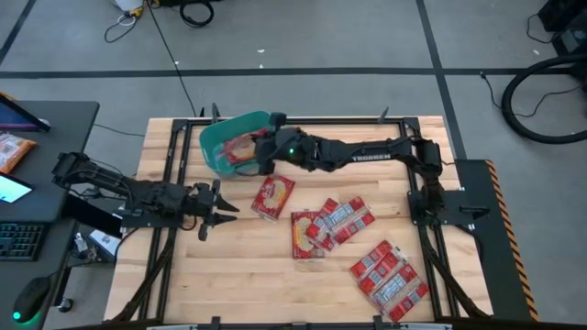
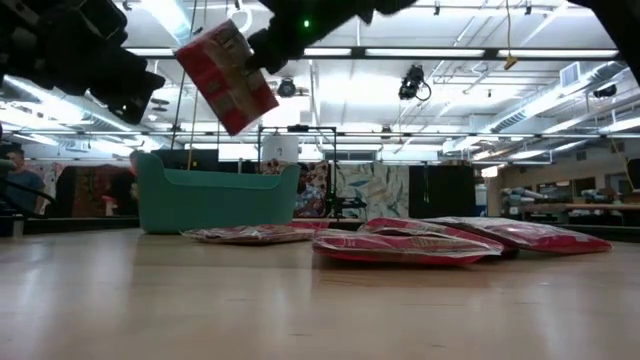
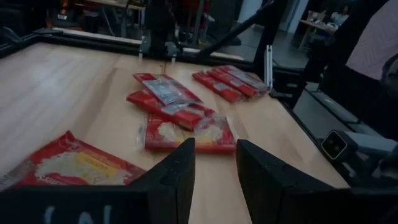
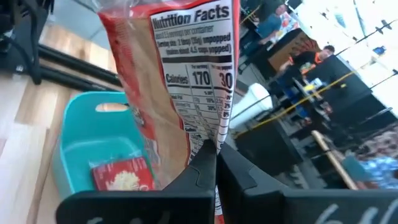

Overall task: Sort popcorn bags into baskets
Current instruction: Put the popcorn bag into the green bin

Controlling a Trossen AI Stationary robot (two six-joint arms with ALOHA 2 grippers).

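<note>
My right gripper [image 4: 214, 155] is shut on a red popcorn bag [image 4: 180, 68] and holds it high over the teal basket [image 1: 218, 139], which stands near the table's far left part. One packet [image 4: 121, 177] lies flat inside the basket. Another bag [image 1: 273, 195] lies flat on the wood just near of the basket. An overlapping cluster [image 1: 326, 225] sits mid-table and a further cluster [image 1: 390, 275] lies near the right front. My left gripper [image 1: 223, 213] hovers open over the table's left side, touching nothing. My right gripper pinches the bag between its two fingers midway along a long side edge, next to the nutrition panel. The bag is lifted clear [image 2: 225, 75] and held tilted in front of the fingers, above the basket [image 2: 215, 200].
Bare wood stretches along the table's near-left part and near edge. A black frame runs around the tabletop. A side desk with a keyboard [image 1: 20, 240] and a screen stands to the left of the table. People show in the room beyond.
</note>
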